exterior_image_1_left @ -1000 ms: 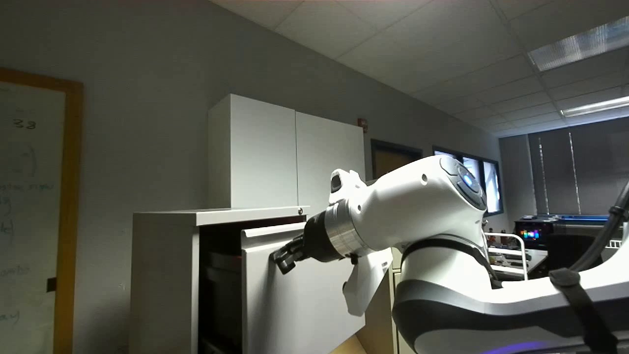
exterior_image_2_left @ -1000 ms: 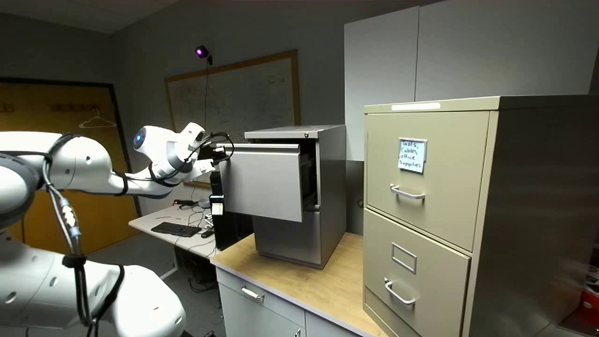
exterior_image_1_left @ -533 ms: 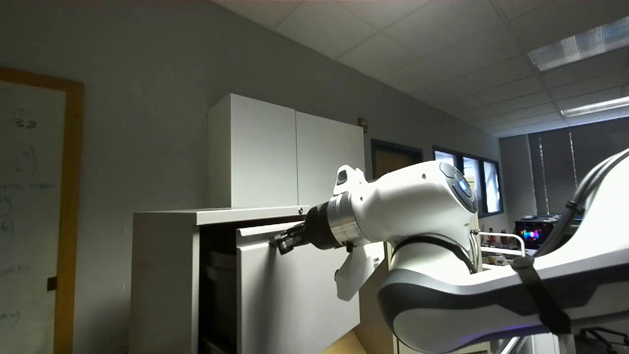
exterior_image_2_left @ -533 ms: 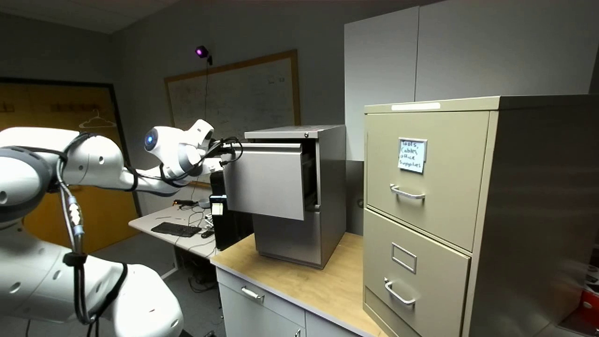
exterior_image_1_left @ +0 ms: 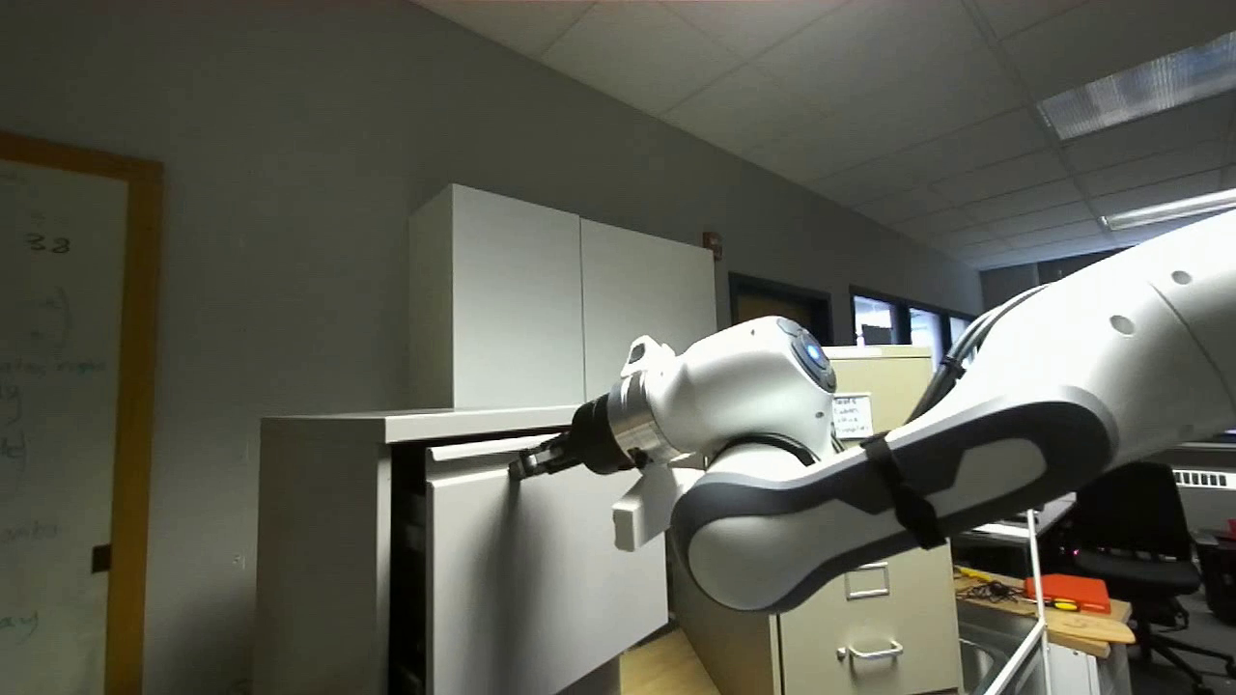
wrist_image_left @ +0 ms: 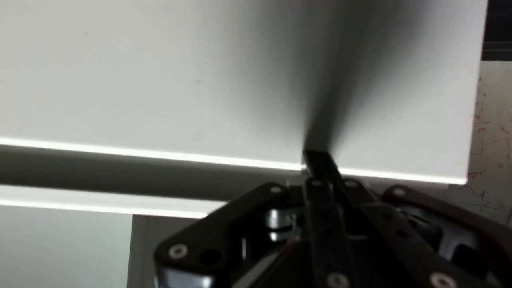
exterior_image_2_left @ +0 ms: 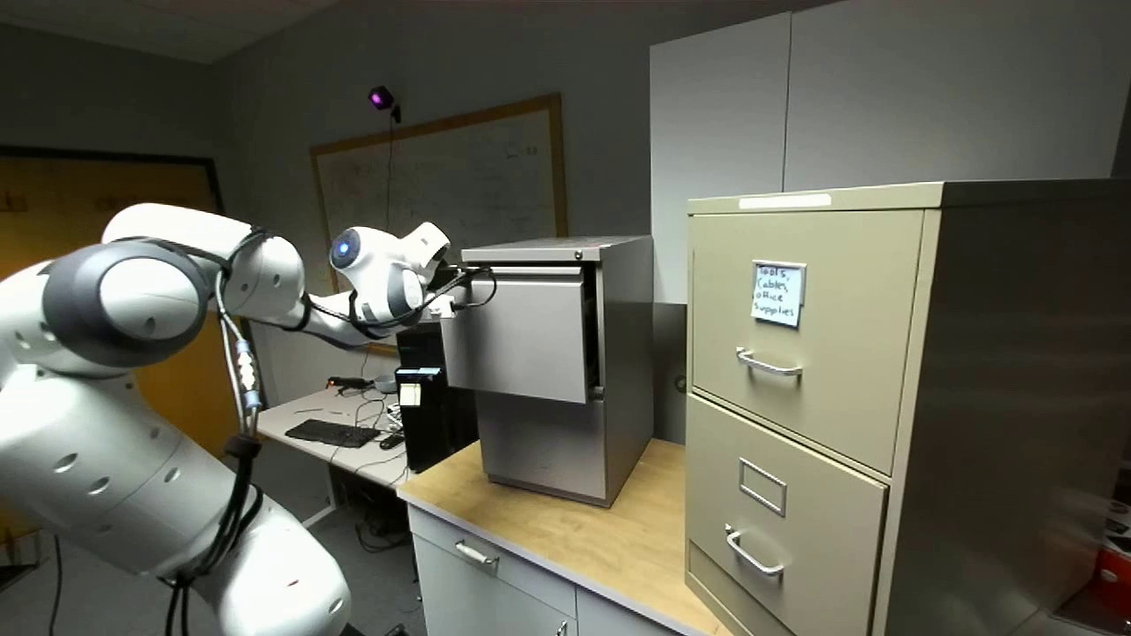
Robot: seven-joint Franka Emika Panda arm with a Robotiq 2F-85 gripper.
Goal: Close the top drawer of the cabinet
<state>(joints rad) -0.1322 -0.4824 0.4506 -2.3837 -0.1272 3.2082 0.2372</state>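
Note:
The top drawer has a plain white front panel, also seen in an exterior view and filling much of the wrist view. It stands partly out of the low light-grey cabinet, which also shows in an exterior view. A dark gap shows between panel and cabinet body. My gripper is shut and empty. In the wrist view the closed fingertips meet the panel near its top edge, towards one side. Cables partly hide the gripper in an exterior view.
A beige filing cabinet stands beside the cabinet on a wooden countertop. A white two-door cupboard is behind. A desk with a keyboard and a black computer tower are on the far side.
The top drawer has slid further into the cabinet and the dark gap has narrowed. My gripper has moved along with the panel, staying shut, and the arm has stretched forward.

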